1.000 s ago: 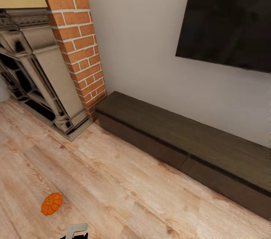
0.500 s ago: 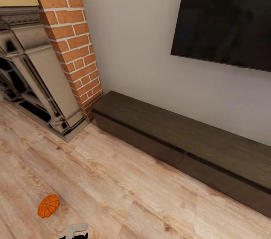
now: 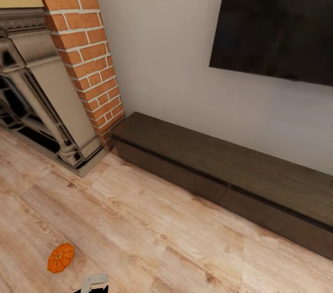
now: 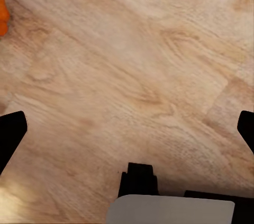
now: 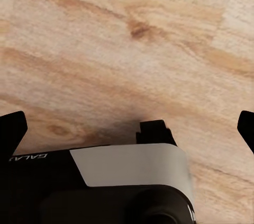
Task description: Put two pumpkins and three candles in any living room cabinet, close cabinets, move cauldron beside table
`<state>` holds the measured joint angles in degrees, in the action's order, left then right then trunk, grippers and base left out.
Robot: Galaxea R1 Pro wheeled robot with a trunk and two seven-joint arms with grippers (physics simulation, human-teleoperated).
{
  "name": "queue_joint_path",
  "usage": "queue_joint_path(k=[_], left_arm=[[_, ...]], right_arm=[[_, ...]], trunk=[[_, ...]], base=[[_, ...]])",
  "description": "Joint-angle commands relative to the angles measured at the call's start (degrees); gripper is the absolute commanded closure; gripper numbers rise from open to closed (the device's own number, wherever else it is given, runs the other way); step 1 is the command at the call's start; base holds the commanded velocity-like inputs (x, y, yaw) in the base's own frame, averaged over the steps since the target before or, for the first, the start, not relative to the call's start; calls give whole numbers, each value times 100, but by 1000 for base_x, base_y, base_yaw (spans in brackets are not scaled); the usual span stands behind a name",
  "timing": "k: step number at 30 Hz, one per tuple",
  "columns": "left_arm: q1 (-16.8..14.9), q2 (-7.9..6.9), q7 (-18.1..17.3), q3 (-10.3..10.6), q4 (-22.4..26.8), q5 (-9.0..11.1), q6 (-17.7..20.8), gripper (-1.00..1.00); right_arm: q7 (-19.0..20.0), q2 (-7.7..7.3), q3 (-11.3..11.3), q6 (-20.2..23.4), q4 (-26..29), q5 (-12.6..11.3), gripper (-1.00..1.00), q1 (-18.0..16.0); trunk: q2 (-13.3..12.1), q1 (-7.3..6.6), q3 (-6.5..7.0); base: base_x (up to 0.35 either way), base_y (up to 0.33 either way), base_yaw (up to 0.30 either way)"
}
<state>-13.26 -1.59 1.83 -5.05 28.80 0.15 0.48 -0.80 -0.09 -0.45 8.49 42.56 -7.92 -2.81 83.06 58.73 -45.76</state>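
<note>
One small orange pumpkin [image 3: 60,257] lies on the wooden floor at the lower left of the head view; a sliver of the pumpkin [image 4: 2,15] also shows at the edge of the left wrist view. The long, low dark-brown cabinet [image 3: 222,170] runs along the white wall, with all its drawer fronts shut. My left gripper [image 4: 127,134] hangs open over bare floor, fingers wide apart and holding nothing. My right gripper [image 5: 127,128] is likewise open above the floorboards. A grey piece of my left arm [image 3: 92,281] pokes in just right of the pumpkin.
A brick chimney with a dark ornate fireplace [image 3: 41,99] stands at the left, touching the cabinet's left end. A large black TV [image 3: 277,20] hangs on the wall above the cabinet. Wooden floor [image 3: 162,228] stretches between me and the cabinet.
The whole head view has shifted a little, so the camera moved: fireplace and cabinet slid leftward in the picture. The pumpkin and the cabinet themselves have not moved.
</note>
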Motion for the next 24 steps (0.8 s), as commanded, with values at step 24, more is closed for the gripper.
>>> queue_joint_path(k=[24], left_arm=[[-1, 0, 10, 4, 3, -34, 5, -100]], right_arm=[[1, 0, -8, 36, 7, -76, -100, 0]], trunk=[[2, -1, -4]], base=[[-37, 40, -247]])
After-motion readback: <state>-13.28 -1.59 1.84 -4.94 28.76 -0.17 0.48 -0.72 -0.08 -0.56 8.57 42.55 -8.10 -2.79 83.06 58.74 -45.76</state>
